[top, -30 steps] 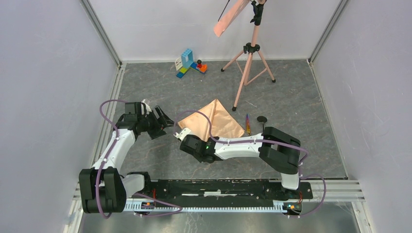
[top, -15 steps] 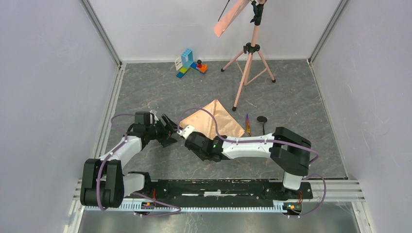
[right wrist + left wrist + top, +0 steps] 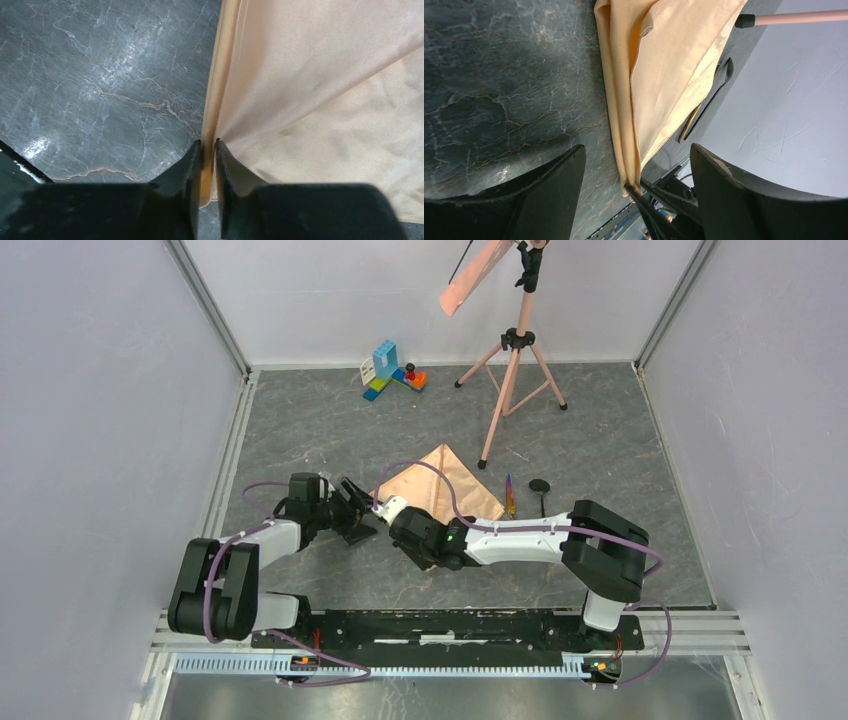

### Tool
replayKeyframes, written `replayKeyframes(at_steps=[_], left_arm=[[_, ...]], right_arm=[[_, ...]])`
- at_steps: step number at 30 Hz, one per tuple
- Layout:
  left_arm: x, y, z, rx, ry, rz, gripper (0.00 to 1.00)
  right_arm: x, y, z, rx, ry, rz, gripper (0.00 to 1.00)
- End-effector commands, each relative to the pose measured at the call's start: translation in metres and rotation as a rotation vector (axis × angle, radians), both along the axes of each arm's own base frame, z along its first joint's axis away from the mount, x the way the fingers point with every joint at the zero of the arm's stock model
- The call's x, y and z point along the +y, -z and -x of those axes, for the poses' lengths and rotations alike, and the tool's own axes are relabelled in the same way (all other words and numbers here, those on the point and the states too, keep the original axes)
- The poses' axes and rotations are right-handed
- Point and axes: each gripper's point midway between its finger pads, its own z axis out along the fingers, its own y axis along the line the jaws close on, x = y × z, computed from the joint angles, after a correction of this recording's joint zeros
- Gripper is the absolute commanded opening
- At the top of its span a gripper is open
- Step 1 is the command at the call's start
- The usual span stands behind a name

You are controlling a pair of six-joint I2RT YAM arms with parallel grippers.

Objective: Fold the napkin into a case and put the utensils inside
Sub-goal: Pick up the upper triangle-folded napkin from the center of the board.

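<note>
The peach-tan napkin [image 3: 445,485] lies folded in layers on the grey floor, its left corner toward both arms. My right gripper [image 3: 207,142] is shut on the napkin's [image 3: 320,90] layered edge, with cloth in the narrow gap between its fingers. My left gripper [image 3: 638,150] stands wide open, its fingers near the napkin's left corner without touching it. In the top view the left gripper [image 3: 360,515] faces the right gripper [image 3: 385,508]. The utensils lie just right of the cloth: a purple-gold piece [image 3: 510,495] and a black one with a round end [image 3: 540,487].
A pink tripod [image 3: 510,370] stands behind the napkin, one foot close to its far corner, with a salmon strip [image 3: 475,275] on top. Toy blocks [image 3: 392,370] sit at the back. Grey walls close in left and right.
My left gripper has swung right, up to the napkin's near-left corner. The right arm has shifted a little right, but its fingers and the napkin's left corner have barely moved.
</note>
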Motion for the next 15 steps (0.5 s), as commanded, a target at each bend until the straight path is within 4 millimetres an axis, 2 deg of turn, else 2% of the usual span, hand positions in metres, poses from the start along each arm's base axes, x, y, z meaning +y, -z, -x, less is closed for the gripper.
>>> replayKeyframes(at_steps=[1,3,5,15], left_arm=[[0.002,-0.012,-0.009,-0.065,-0.011,-0.021,0.83],[0.006,-0.013,-0.008,-0.075,-0.007,-0.052,0.83],[0.008,-0.015,-0.007,-0.084,-0.004,-0.075,0.83],[0.014,-0.018,-0.006,-0.106,0.021,-0.136,0.83]], right_arm=[[0.011,-0.015,-0.006,-0.014,-0.01,-0.014,0.34],[0.011,-0.014,-0.005,-0.01,-0.022,0.004,0.44],[0.01,-0.011,-0.004,-0.006,-0.026,0.015,0.49],[0.005,0.007,-0.002,0.023,-0.029,0.066,0.49]])
